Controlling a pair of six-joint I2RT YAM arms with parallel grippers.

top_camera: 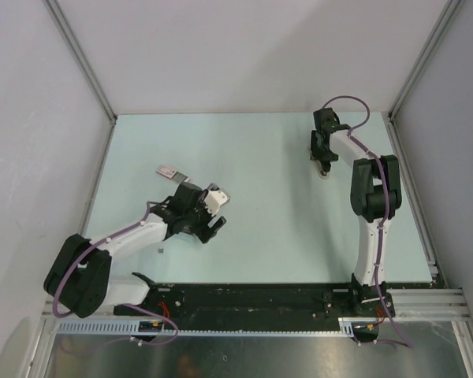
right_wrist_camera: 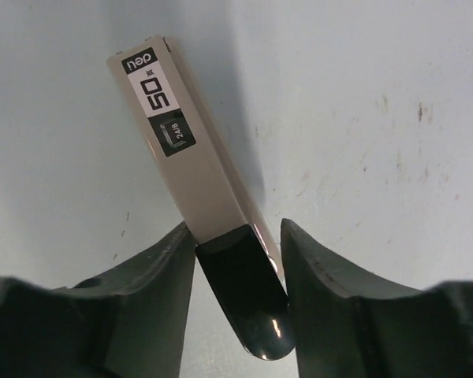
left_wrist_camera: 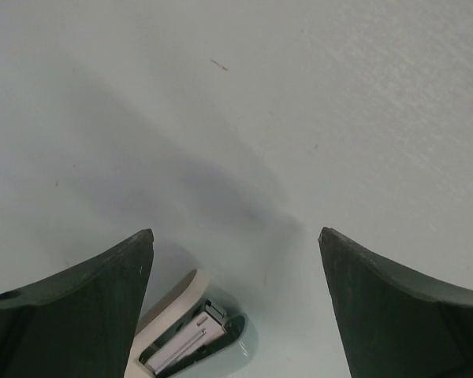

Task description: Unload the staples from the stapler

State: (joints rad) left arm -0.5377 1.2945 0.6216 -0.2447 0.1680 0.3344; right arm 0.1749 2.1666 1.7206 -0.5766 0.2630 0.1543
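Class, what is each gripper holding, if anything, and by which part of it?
The right gripper is shut on the stapler, clamping its dark end where the beige strip stops. The left gripper is open, holding nothing.

**Left gripper spread, right gripper clamped**

The left arm [top_camera: 118, 236] reaches low from its base, forward and inward; the left gripper [left_wrist_camera: 235, 236] faces down, its fingers wide apart, nothing between them; the right arm [top_camera: 370, 228] rises upright, bends at the elbow and extends far forward; the right gripper [right_wrist_camera: 238, 236] pinches the stapler [right_wrist_camera: 185, 150].
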